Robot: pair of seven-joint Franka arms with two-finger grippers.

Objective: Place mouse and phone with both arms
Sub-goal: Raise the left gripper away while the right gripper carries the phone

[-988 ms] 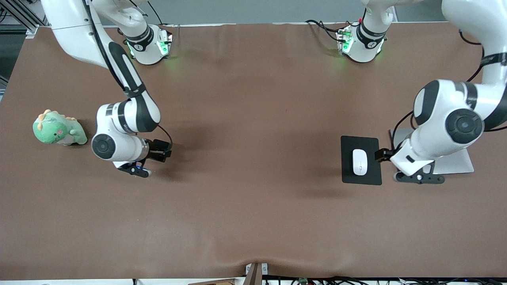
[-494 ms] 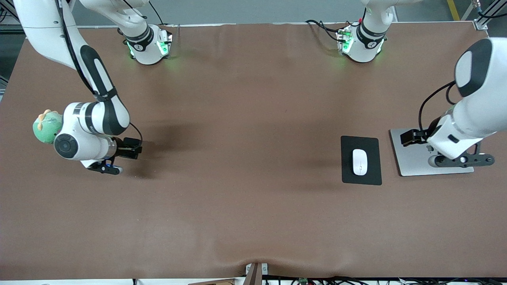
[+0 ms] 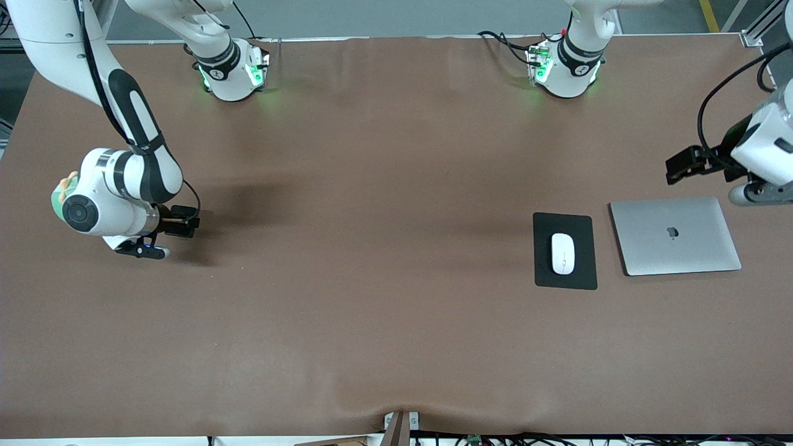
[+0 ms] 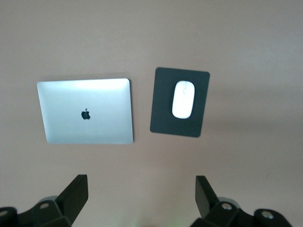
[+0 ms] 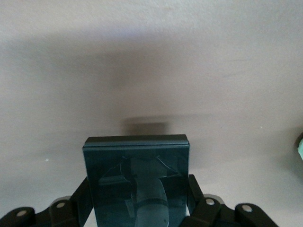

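**Phone Held Aloft by Right Gripper; Mouse Seated on Mat**

The right gripper [image 3: 145, 248] is positioned above the table [image 3: 372, 310] at the right arm's end, just beside the green plush dinosaur [image 3: 59, 195], which is largely hidden by the arm's wrist in the front view. The phone [image 5: 137, 177] is clamped between the fingers of this gripper; in the right wrist view it is seen as a dark glossy slab flanked by the two fingers [image 5: 78, 198], with bare brown table surface below it. The phone's shadow is cast on the table under it, apart from the phone.

The left gripper [image 3: 759, 192] is positioned above the table at the left arm's end. Its fingers [image 4: 75, 194] are spread wide, and nothing is held between them. Below this gripper and nearer to the front camera, the closed silver laptop [image 3: 675, 235] is laid flat. The black mat [image 3: 565, 279] is located just beside the laptop, toward the right arm's end, separated from it by a narrow strip of table. The mouse [image 3: 562, 253] is seated on the mat, roughly at its centre, well apart from both grippers.
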